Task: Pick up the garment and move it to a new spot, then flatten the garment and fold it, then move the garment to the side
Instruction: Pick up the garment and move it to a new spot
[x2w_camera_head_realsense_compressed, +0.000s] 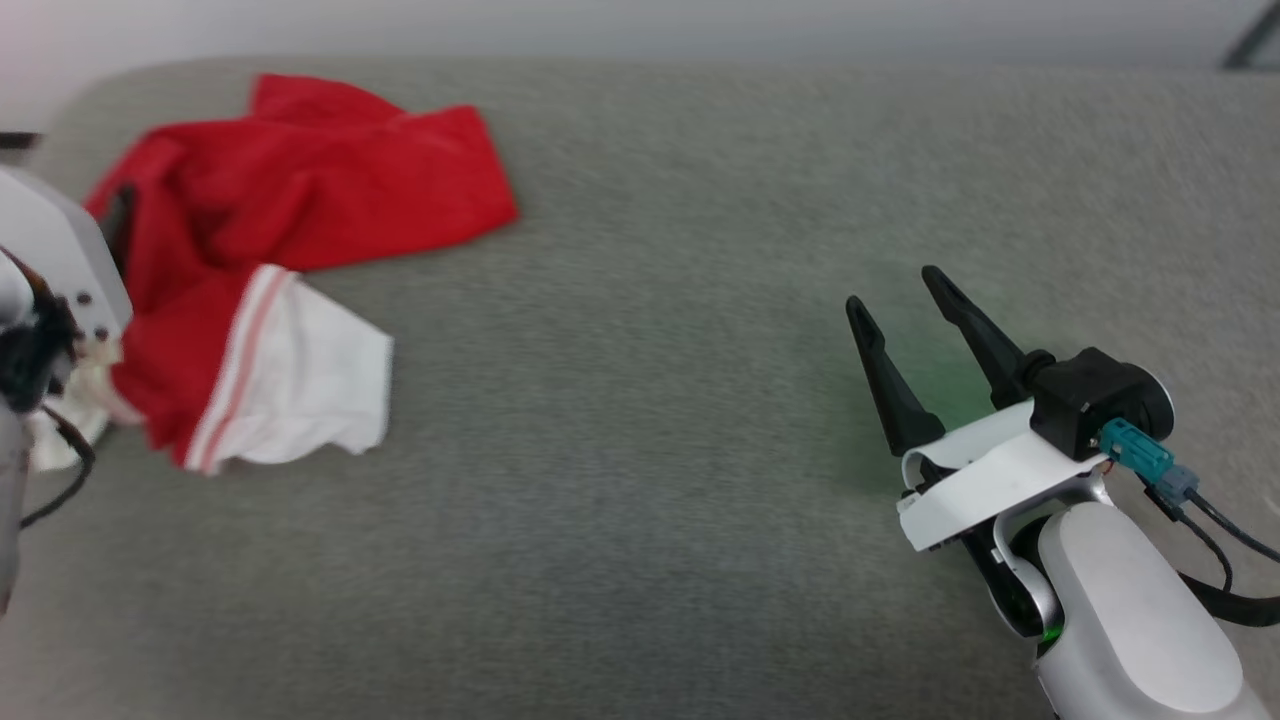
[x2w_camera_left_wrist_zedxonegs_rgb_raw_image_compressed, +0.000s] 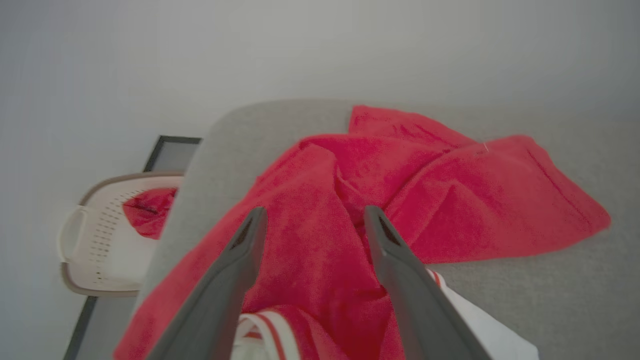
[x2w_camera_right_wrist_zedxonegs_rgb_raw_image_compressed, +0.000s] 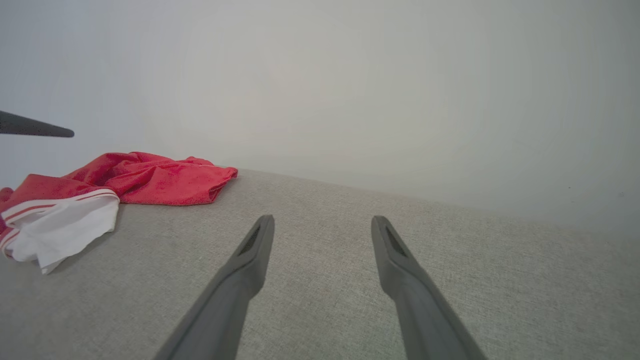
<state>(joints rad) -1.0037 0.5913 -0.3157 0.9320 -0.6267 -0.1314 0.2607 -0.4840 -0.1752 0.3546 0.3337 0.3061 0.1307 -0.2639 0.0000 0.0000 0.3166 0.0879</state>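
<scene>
Red garment lies crumpled at the far-left end of the grey cushion. My left gripper points at it, 2 fingers spread wide and empty, presumably staged for pickup. My right gripper hangs well apart, equally wide, holding nothing.

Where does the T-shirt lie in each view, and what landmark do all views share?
Head view: T-shirt upper left.
Left wrist view: T-shirt centre to bottom edge.
Right wrist view: T-shirt at left edge.
Shared landmark: its white sleeve.
</scene>
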